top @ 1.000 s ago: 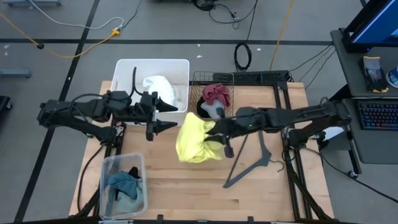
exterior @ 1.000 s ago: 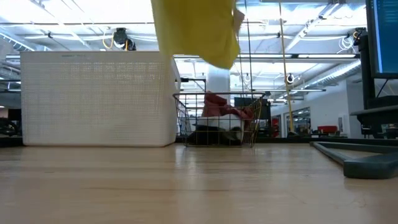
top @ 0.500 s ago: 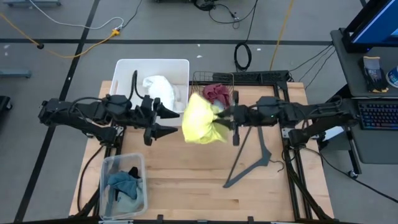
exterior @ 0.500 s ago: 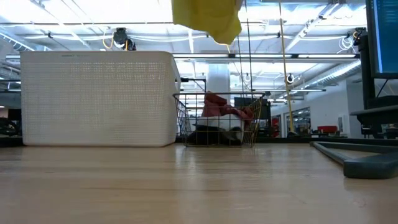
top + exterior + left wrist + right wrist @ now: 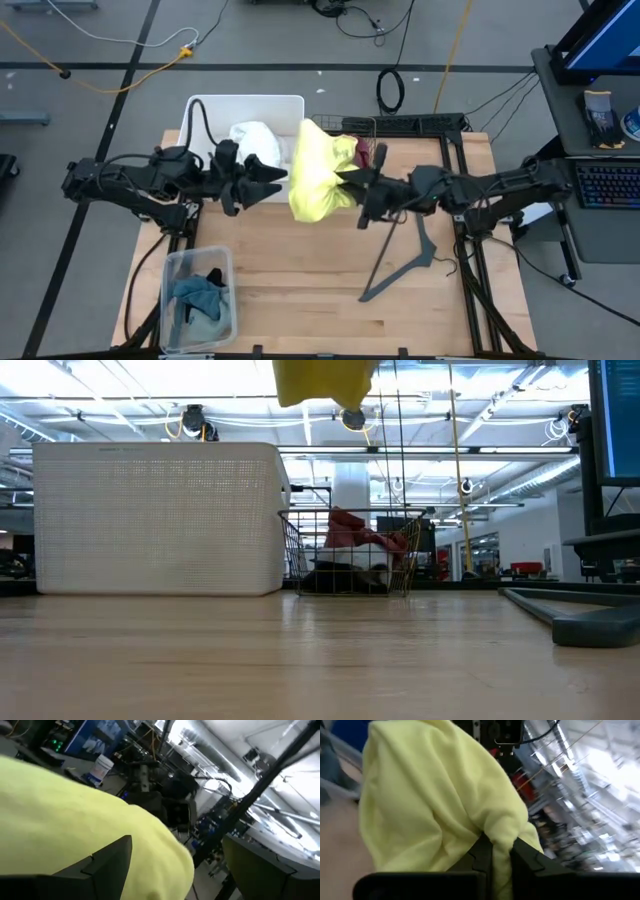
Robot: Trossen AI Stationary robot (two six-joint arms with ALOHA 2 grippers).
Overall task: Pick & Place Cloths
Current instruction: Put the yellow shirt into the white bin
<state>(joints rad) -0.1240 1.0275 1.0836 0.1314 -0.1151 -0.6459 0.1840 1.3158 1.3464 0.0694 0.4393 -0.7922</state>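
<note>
My right gripper (image 5: 352, 186) is shut on the yellow cloth (image 5: 318, 168), which hangs in the air between the white bin (image 5: 200, 112) and the wire basket (image 5: 362, 126). In the low view only the cloth's lower end (image 5: 322, 380) shows at the top. My left gripper (image 5: 280, 181) is open, its tips right at the cloth's left side; in the left wrist view the cloth (image 5: 75, 825) fills the space past its fingers. A white cloth (image 5: 257, 140) lies in the white bin, and a maroon cloth (image 5: 355, 530) lies in the basket. My right gripper pinches a bunched fold of the yellow cloth (image 5: 501, 834) between its two fingers (image 5: 482, 851), reaching in level from the table's right. The cloth is lifted clear and hangs slack in a bundle around and below the fingers. My left gripper: I cannot tell whether it touches the cloth.
A clear bin (image 5: 172, 268) with a blue-teal cloth (image 5: 200, 295) stands at the near left corner. A dark grey hanger (image 5: 402, 258) lies on the table right of centre. The white bin (image 5: 155, 520) and basket (image 5: 350, 560) stand along the far edge. Bare wood lies between them and the near edge.
My right gripper has carried the yellow cloth toward the far edge and upward, from over the table's middle to between the white bin and the basket. The cloth has risen almost out of the low view and stays bunched in the hold.
</note>
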